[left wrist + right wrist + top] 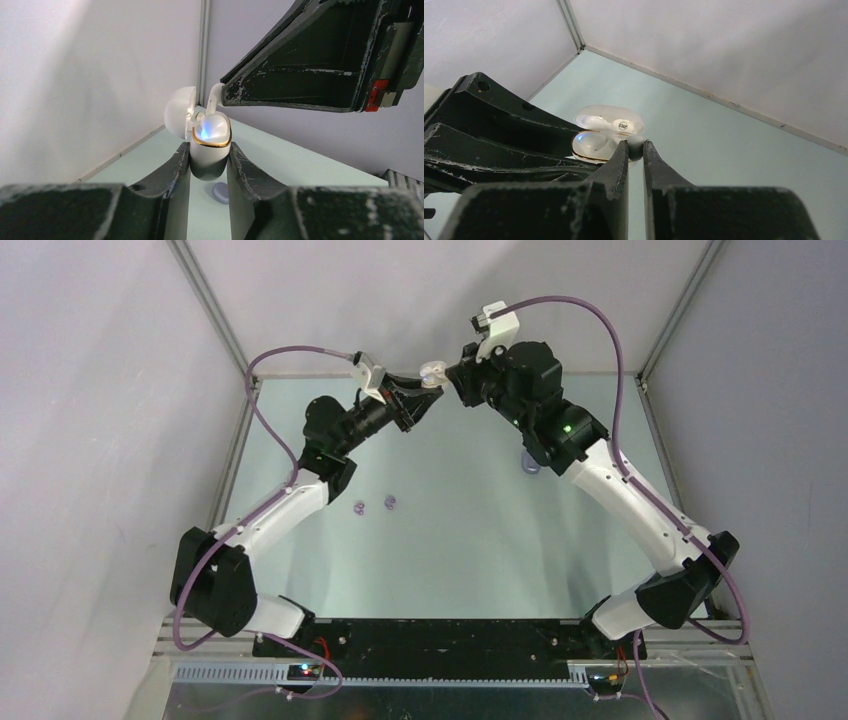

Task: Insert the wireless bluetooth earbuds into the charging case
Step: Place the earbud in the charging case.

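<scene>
Counter is the biggest thing I see: a smooth, matte, pale green sheet, with both black arms meeting over its far edge. Left hand is clenched on the charging case, a glossy white pebble with a thin gold rim, its domed lid flipped open and a blue light glowing inside. Right hand has its scuffed jaws nearly together at the case mouth, with the stem of a white earbud showing at its tip. It grips the earbud. Another white one looks seated, I judge. Two purple earbuds, tiny rounded beads, lie on the counter at left, well apart from the case, so about half the job is left.
</scene>
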`<action>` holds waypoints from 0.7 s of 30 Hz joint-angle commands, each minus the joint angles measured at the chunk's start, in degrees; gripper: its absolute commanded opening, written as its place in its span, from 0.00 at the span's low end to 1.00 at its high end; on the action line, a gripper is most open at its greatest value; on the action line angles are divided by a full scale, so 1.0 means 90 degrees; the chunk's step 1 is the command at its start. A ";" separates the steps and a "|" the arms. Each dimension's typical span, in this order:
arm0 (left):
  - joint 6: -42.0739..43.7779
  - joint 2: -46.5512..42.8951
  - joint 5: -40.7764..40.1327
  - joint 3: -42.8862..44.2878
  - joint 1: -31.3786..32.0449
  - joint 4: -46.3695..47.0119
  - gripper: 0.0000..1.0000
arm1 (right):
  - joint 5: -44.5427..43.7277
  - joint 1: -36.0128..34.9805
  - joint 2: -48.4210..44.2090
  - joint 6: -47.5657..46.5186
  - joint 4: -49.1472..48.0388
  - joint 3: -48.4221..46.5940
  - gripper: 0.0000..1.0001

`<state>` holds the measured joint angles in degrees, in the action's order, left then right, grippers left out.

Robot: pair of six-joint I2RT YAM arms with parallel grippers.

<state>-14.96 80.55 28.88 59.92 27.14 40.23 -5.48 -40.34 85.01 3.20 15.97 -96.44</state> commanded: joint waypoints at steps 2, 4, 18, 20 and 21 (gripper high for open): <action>0.0262 -0.0175 0.0026 -0.0011 0.0042 0.0381 0.00 | 0.0131 -0.0306 0.0145 -0.0128 0.0151 -0.0282 0.00; 0.0312 -0.0177 0.0008 -0.0024 0.0042 0.0383 0.00 | 0.0057 -0.0329 0.0220 -0.0149 0.0311 -0.0393 0.00; 0.0304 -0.0300 -0.0244 -0.0318 0.0032 0.0795 0.00 | -0.0310 -0.0329 0.0909 0.0085 0.1317 -0.1407 0.00; 0.0271 -0.0302 -0.0390 -0.0328 0.0027 0.0847 0.00 | -0.0335 -0.0353 0.0944 0.0074 0.1388 -0.1474 0.01; 0.0263 -0.0311 -0.0432 -0.0329 0.0031 0.0860 0.00 | -0.0348 -0.0379 0.0957 0.0074 0.1416 -0.1506 0.01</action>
<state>-13.04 80.55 26.02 56.60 26.68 42.06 -9.76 -42.09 92.47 2.76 26.37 -107.00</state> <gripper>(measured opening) 0.316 0.127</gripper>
